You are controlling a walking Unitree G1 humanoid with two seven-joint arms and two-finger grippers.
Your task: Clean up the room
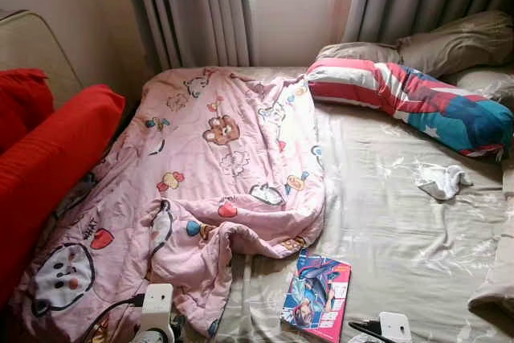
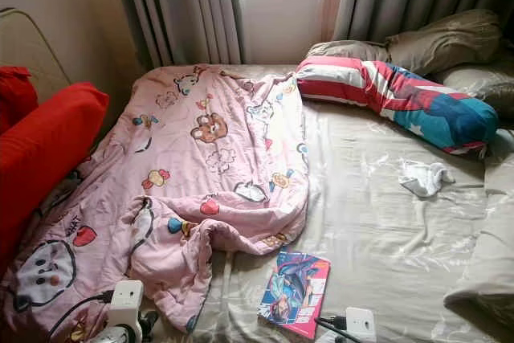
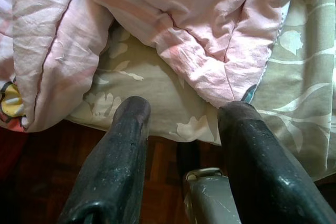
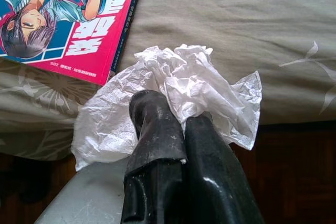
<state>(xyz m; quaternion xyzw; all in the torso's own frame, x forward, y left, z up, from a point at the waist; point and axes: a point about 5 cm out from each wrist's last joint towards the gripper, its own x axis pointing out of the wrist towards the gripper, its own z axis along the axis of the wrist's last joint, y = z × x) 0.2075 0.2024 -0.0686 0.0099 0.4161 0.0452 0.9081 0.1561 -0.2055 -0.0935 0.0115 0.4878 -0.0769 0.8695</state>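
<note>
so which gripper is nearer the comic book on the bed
Right. The right gripper, shut on a crumpled tissue, sits just beside the comic book. The left gripper, open, is further off by the pink blanket's edge.

Bed (image 1: 385, 222) before us, window behind it.
We see the quilt (image 1: 209, 174) on the bed's left half, the bolster (image 1: 409, 98) at the far right, a magazine (image 1: 316, 295) at the near edge, and our right tool (image 4: 181, 116) beside it gripping a tissue (image 4: 173, 85).

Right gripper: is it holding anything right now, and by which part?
Yes. The right gripper is shut on a crumpled white tissue, pinching a bunched fold near its middle. The left gripper is open, holding nothing.
</note>
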